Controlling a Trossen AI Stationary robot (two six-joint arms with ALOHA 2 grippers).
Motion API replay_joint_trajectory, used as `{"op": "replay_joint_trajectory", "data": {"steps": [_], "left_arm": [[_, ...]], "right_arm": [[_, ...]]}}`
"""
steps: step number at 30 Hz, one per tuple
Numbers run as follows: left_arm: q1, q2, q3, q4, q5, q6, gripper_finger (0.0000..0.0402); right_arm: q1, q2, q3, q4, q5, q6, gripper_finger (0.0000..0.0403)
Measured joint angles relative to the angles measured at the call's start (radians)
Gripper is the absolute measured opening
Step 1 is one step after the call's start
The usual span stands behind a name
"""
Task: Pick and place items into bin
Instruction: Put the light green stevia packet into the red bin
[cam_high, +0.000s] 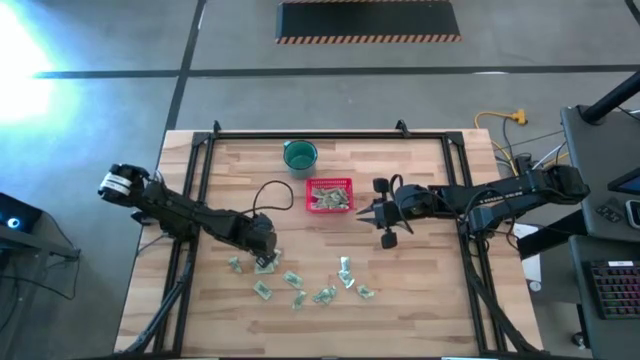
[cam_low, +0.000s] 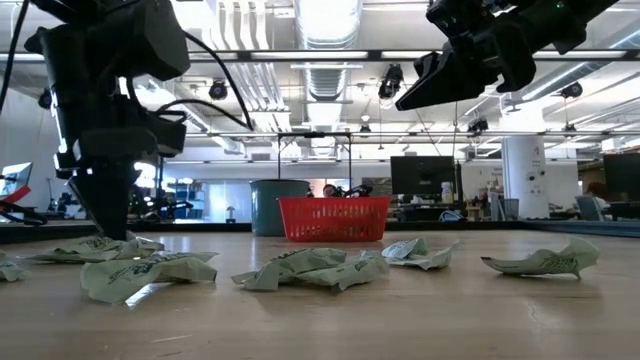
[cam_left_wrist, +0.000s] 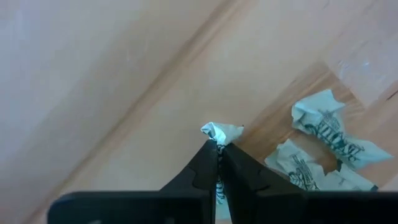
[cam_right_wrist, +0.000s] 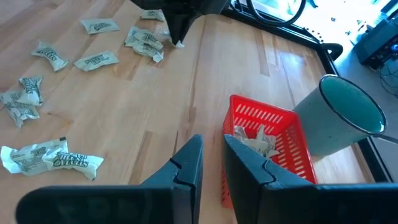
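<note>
Pickup step: one item (cam_left_wrist: 222, 132) is pinched in the left gripper (cam_left_wrist: 219, 152) down at the counter (cam_high: 420, 290). Next, a lift and carry to the bin (cam_high: 330, 195) is needed. Right gripper (cam_right_wrist: 212, 155), slightly spread, is parked beside it.

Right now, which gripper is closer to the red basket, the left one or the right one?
The right. The right gripper hangs just beside the red basket, slightly open. The left gripper is farther off, down at the table among the wrapped pieces, pinching one wrapped piece.
</note>
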Motion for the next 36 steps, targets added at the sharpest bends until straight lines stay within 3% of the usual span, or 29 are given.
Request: {"op": "replay_joint_trajectory", "data": {"steps": [8,13,17,25,31,36], "left_arm": [[0.004,0.0,0.104,0.004,-0.176,0.187,0.0003],[0.025,-0.001,0.193,0.04,-0.33,0.394,0.0003],[0.07,-0.001,0.22,0.167,-0.412,0.594,0.0003],[0.216,0.026,0.219,0.47,-0.391,0.887,0.0003],[0.327,0.103,0.219,0.606,-0.263,0.917,0.0003],[0.374,0.189,0.218,0.67,-0.256,0.918,0.0003]], "right_arm": [[0.0,0.0,0.0,0.0,0.0,-0.006,0.0052],[0.0,0.0,0.006,0.002,0.001,-0.011,0.0052],[0.0,0.0,0.012,0.002,0.001,-0.028,0.0052],[0.0,0.0,0.013,0.002,0.001,-0.031,0.0052],[0.0,0.0,0.013,0.002,0.001,-0.037,0.0052],[0.0,0.0,0.013,0.001,0.002,-0.038,0.0052]]}}
